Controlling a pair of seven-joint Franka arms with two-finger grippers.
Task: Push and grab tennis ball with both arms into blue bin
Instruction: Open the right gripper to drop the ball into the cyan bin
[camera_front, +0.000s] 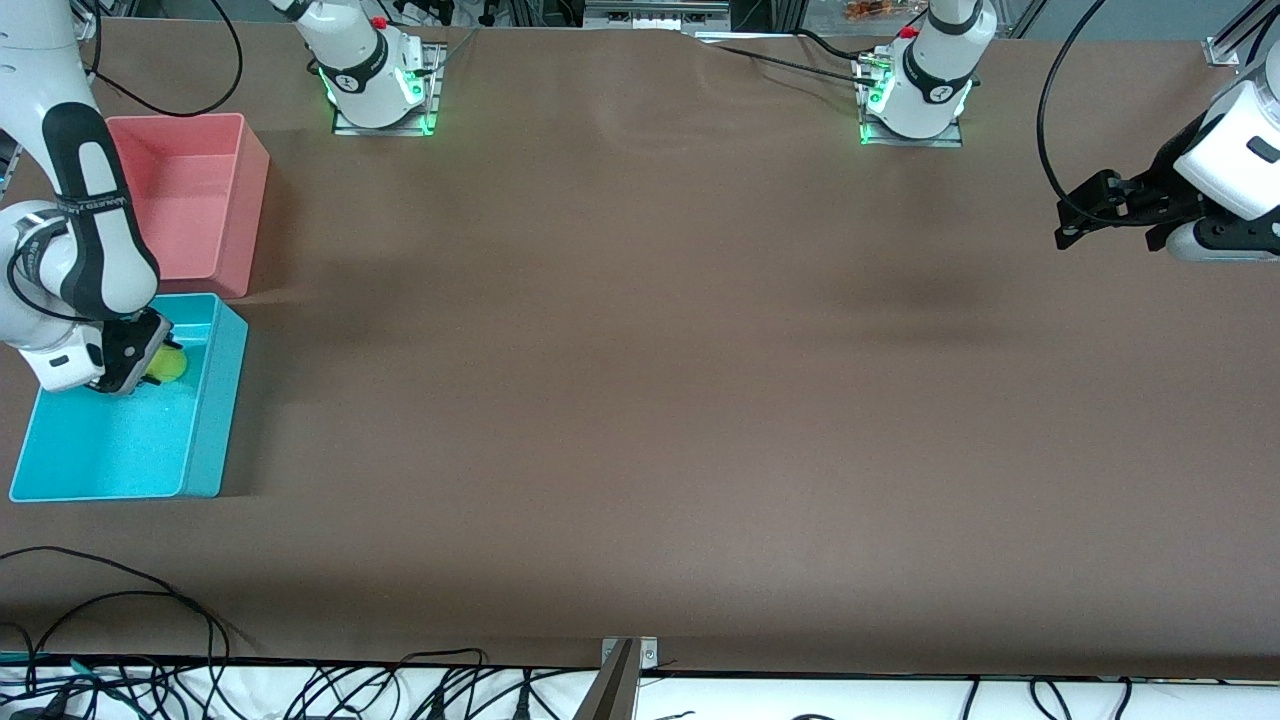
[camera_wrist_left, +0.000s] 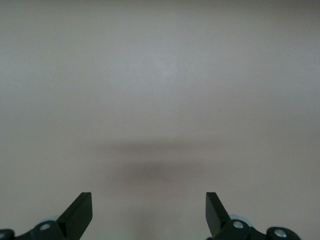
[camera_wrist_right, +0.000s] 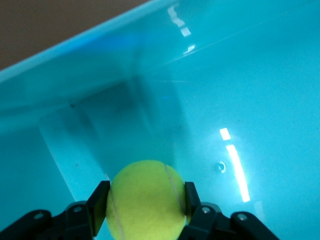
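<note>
The yellow-green tennis ball (camera_wrist_right: 145, 200) sits clamped between the black fingers of my right gripper (camera_wrist_right: 145, 204), which is shut on it. In the front view the ball (camera_front: 168, 366) and right gripper (camera_front: 150, 358) hang inside the blue bin (camera_front: 215, 400), low over its floor (camera_wrist_right: 250, 100) near the bin's end closest to the pink tub. My left gripper (camera_front: 1068, 228) is open and holds nothing, up over the bare table at the left arm's end. Its wrist view shows only brown tabletop between the two spread fingertips (camera_wrist_left: 82, 210).
A pink-red tub (camera_front: 225, 130) stands right beside the blue bin, farther from the front camera. Both arm bases (camera_front: 380, 80) are mounted along the table's edge farthest from the camera. Loose black cables (camera_front: 300, 685) lie along the nearest edge.
</note>
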